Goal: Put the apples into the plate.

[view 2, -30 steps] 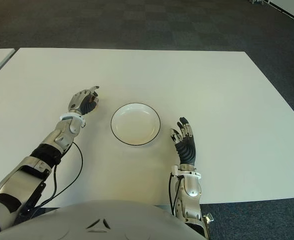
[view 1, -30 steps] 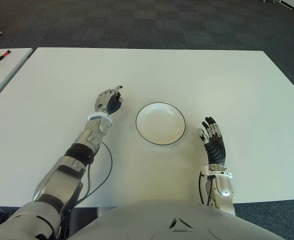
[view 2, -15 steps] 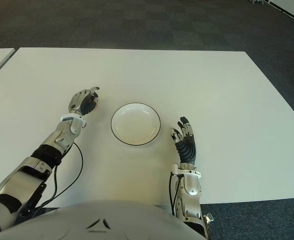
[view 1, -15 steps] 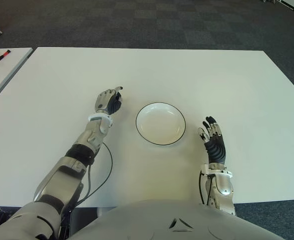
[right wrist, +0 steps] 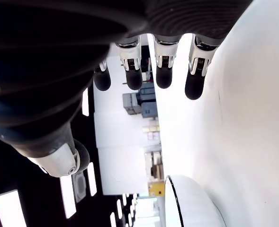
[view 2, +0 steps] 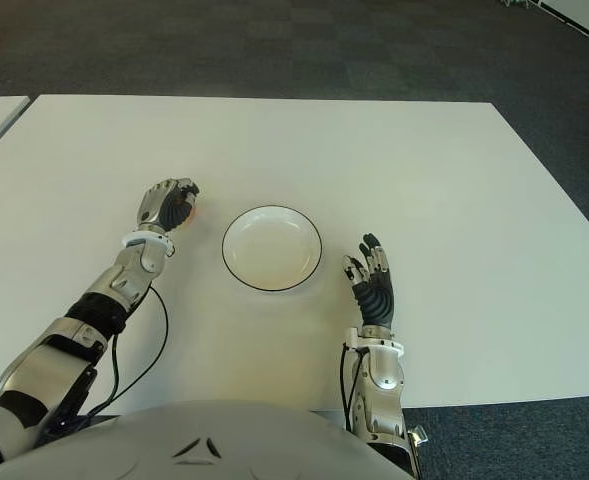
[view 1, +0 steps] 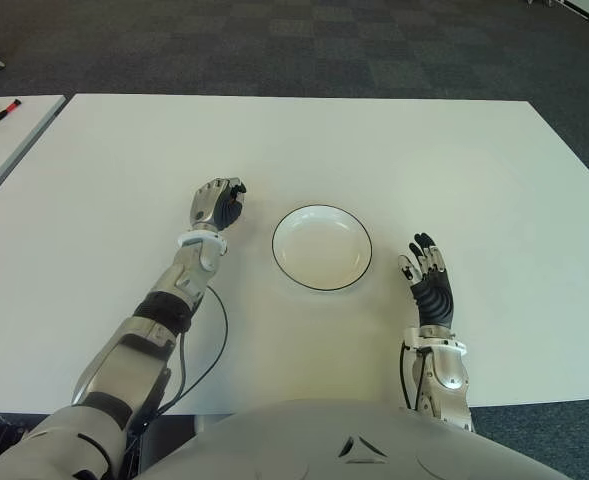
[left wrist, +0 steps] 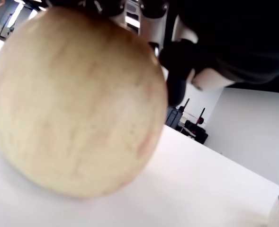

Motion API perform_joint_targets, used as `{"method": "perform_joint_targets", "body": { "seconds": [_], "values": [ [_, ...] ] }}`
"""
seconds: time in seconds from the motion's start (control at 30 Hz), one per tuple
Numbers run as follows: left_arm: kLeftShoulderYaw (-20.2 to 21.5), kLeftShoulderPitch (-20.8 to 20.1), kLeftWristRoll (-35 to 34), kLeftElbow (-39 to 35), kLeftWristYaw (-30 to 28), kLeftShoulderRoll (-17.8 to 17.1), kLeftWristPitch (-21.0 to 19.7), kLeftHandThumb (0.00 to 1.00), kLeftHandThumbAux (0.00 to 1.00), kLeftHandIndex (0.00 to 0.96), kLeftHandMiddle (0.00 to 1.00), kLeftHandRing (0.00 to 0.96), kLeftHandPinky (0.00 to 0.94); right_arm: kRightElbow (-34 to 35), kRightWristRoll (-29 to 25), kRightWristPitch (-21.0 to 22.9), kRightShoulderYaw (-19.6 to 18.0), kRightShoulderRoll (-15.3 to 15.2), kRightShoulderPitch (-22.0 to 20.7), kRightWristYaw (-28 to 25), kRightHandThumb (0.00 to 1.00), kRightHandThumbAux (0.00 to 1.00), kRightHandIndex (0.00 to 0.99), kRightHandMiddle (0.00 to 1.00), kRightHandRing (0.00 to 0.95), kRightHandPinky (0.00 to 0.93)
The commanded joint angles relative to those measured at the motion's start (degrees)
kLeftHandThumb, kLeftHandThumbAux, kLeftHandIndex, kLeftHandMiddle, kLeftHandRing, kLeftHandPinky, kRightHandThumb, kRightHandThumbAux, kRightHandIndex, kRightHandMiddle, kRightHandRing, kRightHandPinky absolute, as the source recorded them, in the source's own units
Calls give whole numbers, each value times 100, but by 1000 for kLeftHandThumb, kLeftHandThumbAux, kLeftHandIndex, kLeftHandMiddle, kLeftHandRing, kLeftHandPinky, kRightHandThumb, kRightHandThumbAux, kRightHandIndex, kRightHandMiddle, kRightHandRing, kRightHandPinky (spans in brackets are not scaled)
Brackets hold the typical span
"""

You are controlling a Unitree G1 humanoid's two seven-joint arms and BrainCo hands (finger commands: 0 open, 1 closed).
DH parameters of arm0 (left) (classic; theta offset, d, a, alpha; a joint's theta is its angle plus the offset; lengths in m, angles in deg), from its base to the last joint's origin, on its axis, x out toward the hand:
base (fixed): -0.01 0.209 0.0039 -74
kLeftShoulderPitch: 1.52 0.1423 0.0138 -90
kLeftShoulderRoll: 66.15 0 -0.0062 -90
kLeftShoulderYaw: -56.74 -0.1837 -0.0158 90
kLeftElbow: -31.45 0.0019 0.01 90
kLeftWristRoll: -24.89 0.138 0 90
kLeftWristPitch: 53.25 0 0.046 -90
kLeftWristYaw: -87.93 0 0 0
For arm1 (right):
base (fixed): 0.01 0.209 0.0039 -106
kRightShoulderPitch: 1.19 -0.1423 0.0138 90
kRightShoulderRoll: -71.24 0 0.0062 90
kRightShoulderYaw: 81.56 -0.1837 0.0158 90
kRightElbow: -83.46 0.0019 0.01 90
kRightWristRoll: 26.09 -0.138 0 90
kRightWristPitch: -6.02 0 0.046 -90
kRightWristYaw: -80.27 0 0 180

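Already the left robot hand (view 1: 219, 203) had its fingers curled around a pale yellow apple (left wrist: 73, 104) sitting on the white desk (view 1: 124, 160), just left of the empty plate (view 1: 321, 247), while the right robot hand (view 1: 426, 283), fingers spread and holding nothing, showed just right of the plate.

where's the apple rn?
The apple sits on the white table, under the curled fingers of the left hand, just left of the empty plate. In the eye views the hand almost hides it.

Apple (left wrist: 73, 104) smooth, matt skin; plate (view 1: 321, 247) glossy; table (view 1: 474, 170) smooth, matt.
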Motion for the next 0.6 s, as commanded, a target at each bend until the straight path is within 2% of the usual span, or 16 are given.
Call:
{"method": "perform_joint_targets", "body": {
  "seconds": [0.03,0.17,0.4,0.53,0.6],
  "values": [
    [39,226,-90,271,90,93,50,775,605,434,641,666,632,-52,-10,67,-24,7,-10,-2,355,655,59,27,50,156],
    [49,215,-79,309,182,104,103,744,667,433,649,662,627,-54,-10,65,-23,-7,-9,-13,347,659,60,27,49,156],
    [86,196,-32,365,364,139,157,736,683,431,639,650,625,-59,-11,99,-30,-14,-24,-8,349,653,60,28,52,160],
    [97,194,-1,405,516,149,218,734,684,430,616,632,600,-67,-5,107,-32,-20,-30,-1,355,648,60,27,53,158],
    [95,188,7,433,582,152,248,733,684,429,576,590,566,-72,-3,108,-32,-22,-32,0,356,646,59,27,52,156]
  ]
}}
